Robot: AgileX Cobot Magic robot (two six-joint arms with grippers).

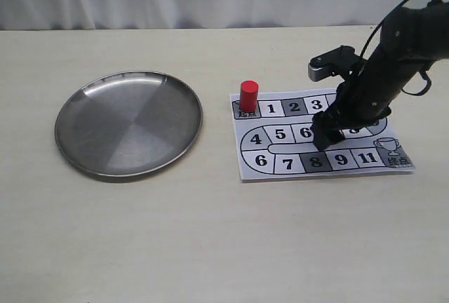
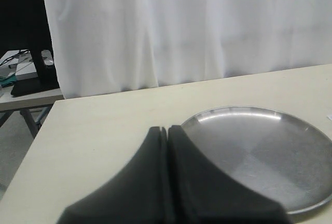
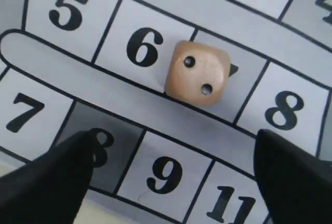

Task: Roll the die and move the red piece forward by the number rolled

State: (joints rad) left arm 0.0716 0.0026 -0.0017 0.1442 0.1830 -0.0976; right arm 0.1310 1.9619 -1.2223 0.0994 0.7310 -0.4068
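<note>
Table: a pale cream tabletop carries everything, with a white curtain behind it.
Plate: a round, shallow steel plate lies on the left side of the table, well apart from the board.
Board: a white paper game sheet with numbered black, white and grey squares lies flat on the right side.
Right gripper: the black right gripper hangs low over the middle of the board. Its jaws are spread wide, with one dark finger on either side of the die. They hold nothing and touch nothing.
Left gripper: the black left gripper is held well above the table with its jaws pressed together and nothing between them.
Red piece: the plain red cylinder peg stands upright on the grey corner square just left of square 1.
Die: the light tan wooden cube rests on the grey square between 6 and 8, showing two pips to the right wrist camera. It sits clear of both fingers.
</note>
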